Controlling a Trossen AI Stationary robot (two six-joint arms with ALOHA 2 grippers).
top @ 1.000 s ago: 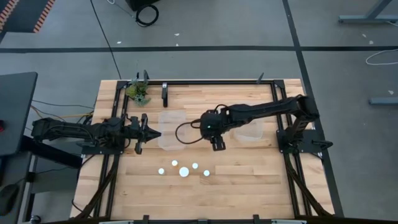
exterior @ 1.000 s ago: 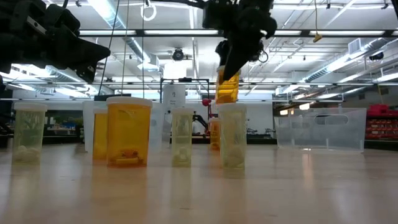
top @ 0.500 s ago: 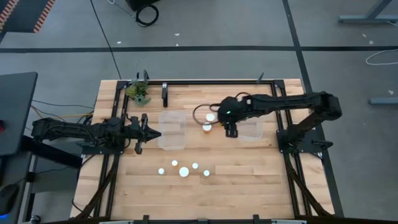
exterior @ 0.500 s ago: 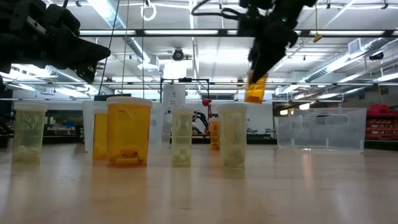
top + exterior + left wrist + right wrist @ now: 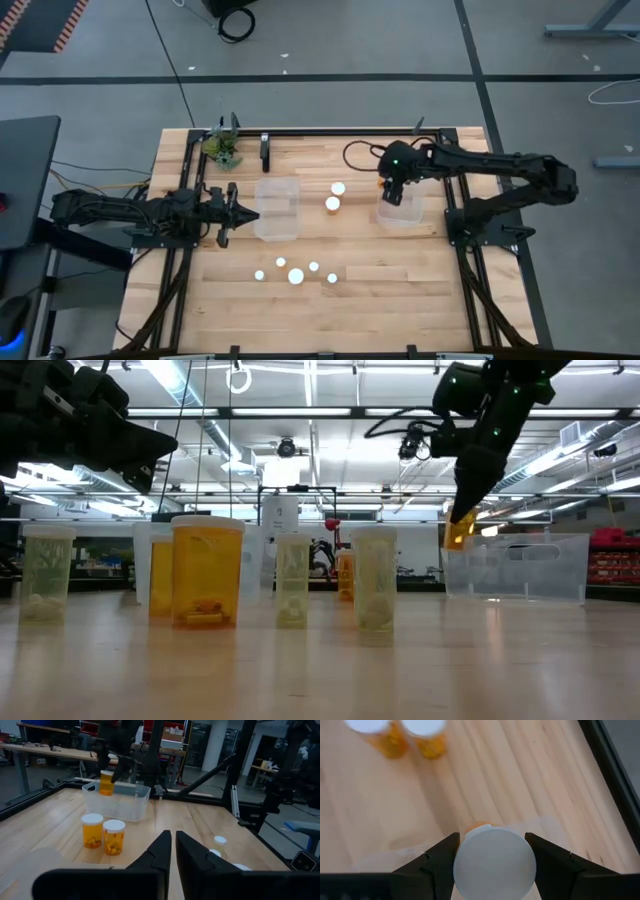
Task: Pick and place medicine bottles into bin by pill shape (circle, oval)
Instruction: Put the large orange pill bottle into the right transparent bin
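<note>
My right gripper [image 5: 392, 190] is part open, gripping an amber medicine bottle with a white cap [image 5: 494, 857]. It holds the bottle [image 5: 460, 532] above the right clear tub [image 5: 402, 214]. Two amber bottles [image 5: 338, 188] [image 5: 332, 203] stand on their bases between the two tubs. Several more bottles [image 5: 296, 276] stand on the table nearer the front edge, and they show close up in the low view [image 5: 207, 570]. My left gripper [image 5: 238, 212] is shut and empty, left of the left clear tub [image 5: 277, 208]. My right gripper pinches the bottle at its white-capped top end [image 5: 470, 845], one finger [image 5: 442, 857] on each side of it. The fingers come from above, pointing down. The amber body [image 5: 458, 536] hangs below the fingers, clear of the table, over the tub.
The right tub also shows in the low view [image 5: 515, 568] and in the left wrist view [image 5: 120, 802]. A small green plant [image 5: 225, 148] and a dark frame rail [image 5: 340, 131] are at the table's far edge. Bare wood lies right of the front bottles.
My right gripper has carried the amber bottle from the table's middle toward the right edge and slightly farther back, ending over the right tub and somewhat lower. The bottle has stayed lifted clear the whole way.
</note>
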